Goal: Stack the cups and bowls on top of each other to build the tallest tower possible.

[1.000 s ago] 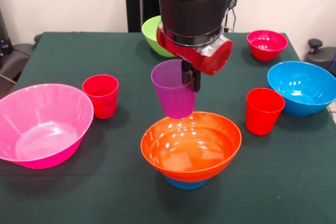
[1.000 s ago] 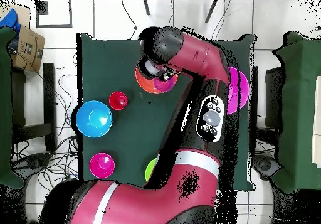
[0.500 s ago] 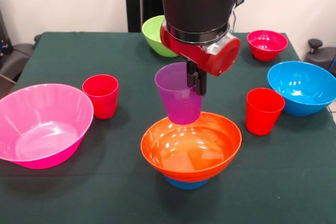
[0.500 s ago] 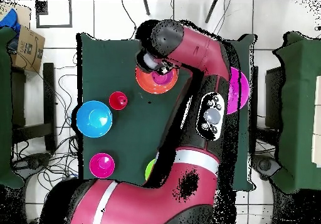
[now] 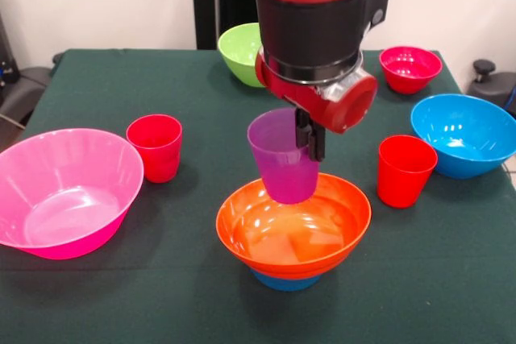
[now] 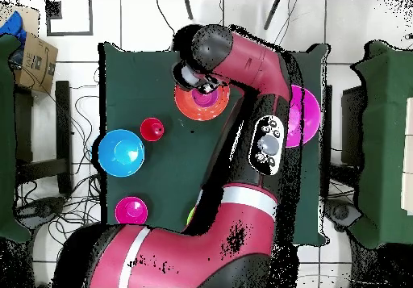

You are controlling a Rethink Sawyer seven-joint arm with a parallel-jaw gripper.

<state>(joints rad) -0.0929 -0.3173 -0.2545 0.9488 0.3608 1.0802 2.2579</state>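
Taking the orange bowl (image 5: 293,225) as landmark, in the front view the large pink bowl (image 5: 63,192) sits well to its left near the table's edge, and a red cup (image 5: 155,147) stands upright between the two, beyond the pink bowl's rim. The lime green bowl (image 5: 246,54) lies far behind the orange bowl. The orange bowl rests on a small blue bowl (image 5: 282,281) that peeks out beneath it. Directly above it, the gripper (image 5: 310,136) is clamped on the rim of the purple cup (image 5: 283,158), held upright with its base low over the orange bowl's hollow; whether it touches is unclear. To the right stand a second red cup (image 5: 405,170), the large blue bowl (image 5: 464,134) and, farther back, the small red-magenta bowl (image 5: 410,68).
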